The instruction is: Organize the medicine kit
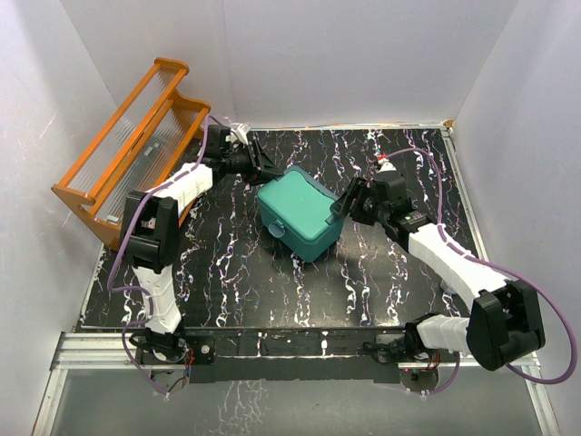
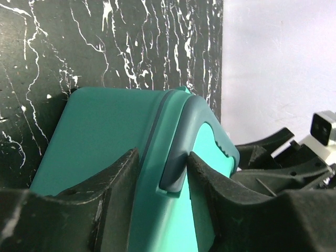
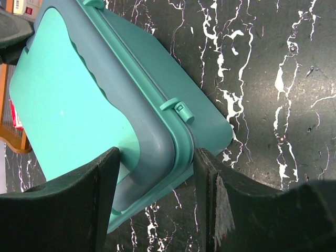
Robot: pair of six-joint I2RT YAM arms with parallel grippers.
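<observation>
Bright, diffuse light; the medicine kit (image 1: 300, 213) casts only a soft shadow; wrist-view foregrounds slightly blurred.

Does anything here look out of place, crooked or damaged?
The medicine kit sits skewed to the table edges, closed, with the left tool and right tool each gripping its rim at opposite ends. Nothing looks spilled or broken.

Black, white-veined table (image 1: 272, 291). Teal kit (image 1: 300, 213), lid down, rests near the centre. Orange rack (image 1: 127, 145) stands at the far-left edge, well apart from it.
</observation>
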